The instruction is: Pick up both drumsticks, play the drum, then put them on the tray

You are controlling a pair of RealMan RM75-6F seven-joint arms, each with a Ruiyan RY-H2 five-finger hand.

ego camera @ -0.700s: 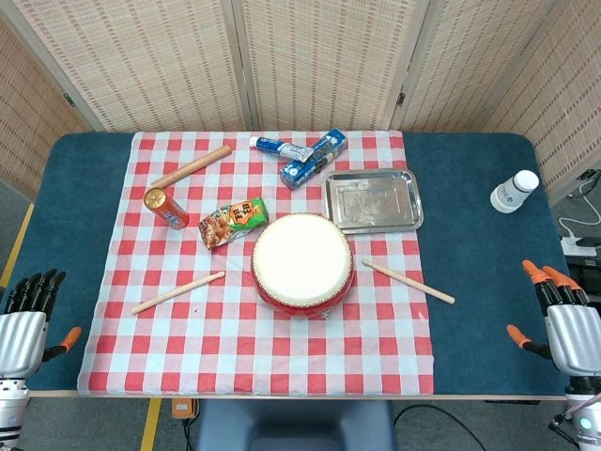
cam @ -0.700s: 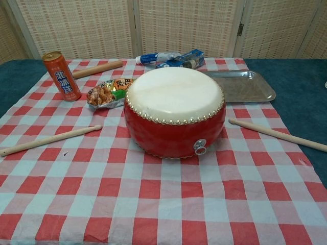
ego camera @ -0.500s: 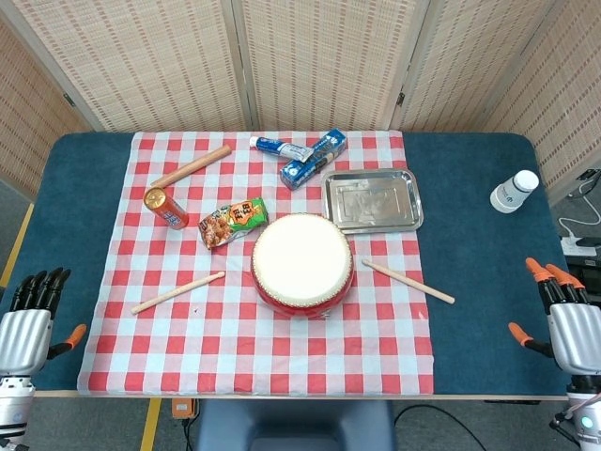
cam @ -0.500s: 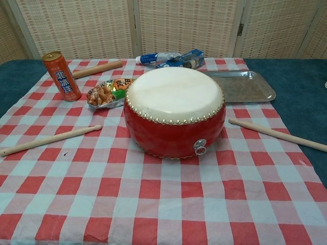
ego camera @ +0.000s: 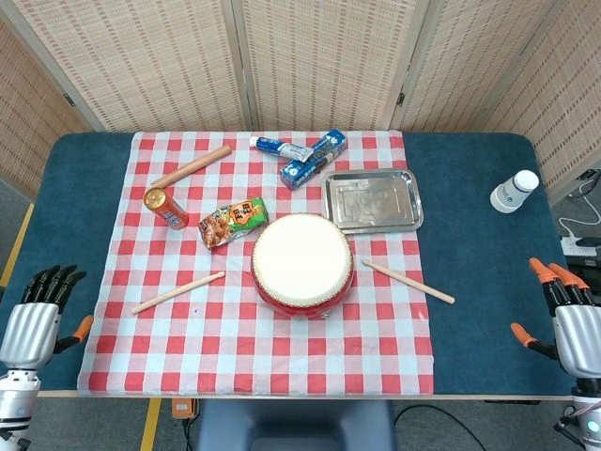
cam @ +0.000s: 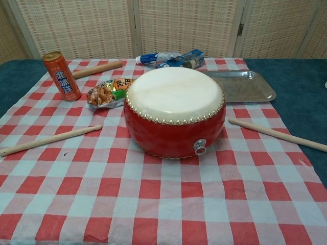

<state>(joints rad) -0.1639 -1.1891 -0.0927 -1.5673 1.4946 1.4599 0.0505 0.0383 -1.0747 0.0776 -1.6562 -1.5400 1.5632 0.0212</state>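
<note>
A red drum (ego camera: pixel 302 263) (cam: pixel 174 112) with a pale skin stands in the middle of the checked cloth. One wooden drumstick (ego camera: pixel 177 292) (cam: pixel 50 140) lies to its left, a second drumstick (ego camera: pixel 408 281) (cam: pixel 277 135) to its right. Behind the drum, to the right, lies the metal tray (ego camera: pixel 372 200) (cam: pixel 248 86), with nothing in it. My left hand (ego camera: pixel 36 319) hovers at the table's front left corner, fingers apart, holding nothing. My right hand (ego camera: pixel 568 321) is at the front right corner, likewise open. Neither hand shows in the chest view.
An orange can (ego camera: pixel 165 208) (cam: pixel 61 76), a snack bag (ego camera: pixel 232 222) (cam: pixel 106 93), a rolling pin (ego camera: pixel 191 166) (cam: pixel 97 69) and toothpaste with its box (ego camera: pixel 302 154) (cam: pixel 173 58) lie behind the drum. A white bottle (ego camera: pixel 515 192) stands on the blue table at the right.
My left hand has shifted slightly to the right; my right hand has drifted a little lower and to the right. The objects have not moved.
</note>
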